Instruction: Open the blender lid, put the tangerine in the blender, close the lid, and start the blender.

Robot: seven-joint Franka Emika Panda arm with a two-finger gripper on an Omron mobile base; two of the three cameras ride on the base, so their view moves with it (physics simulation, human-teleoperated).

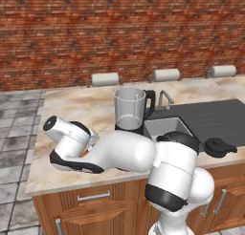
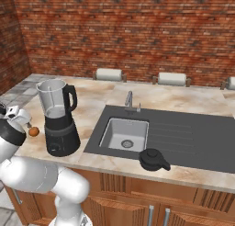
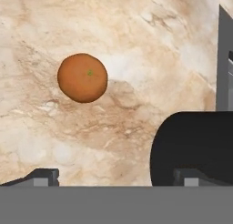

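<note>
The blender [image 2: 60, 124] stands on the marble counter [image 2: 183, 98] just beside the left edge of the dark sink unit [image 2: 197, 133], its clear jar open at the top. The blender lid [image 2: 153, 159] lies well apart from it, on the sink unit's front rim to the right of the basin, near the counter's front edge. The tangerine [image 3: 82, 78] rests on bare counter to the left of the blender base, towards the counter's left end, touching nothing. The gripper [image 3: 116, 176] hangs over the counter beside the fruit, its fingertips [image 3: 42, 176] spread wide and holding nothing. In the hand view the tangerine sits beyond the tips, nearer the left one. The gripper's height above the counter cannot be judged reliably.
</note>
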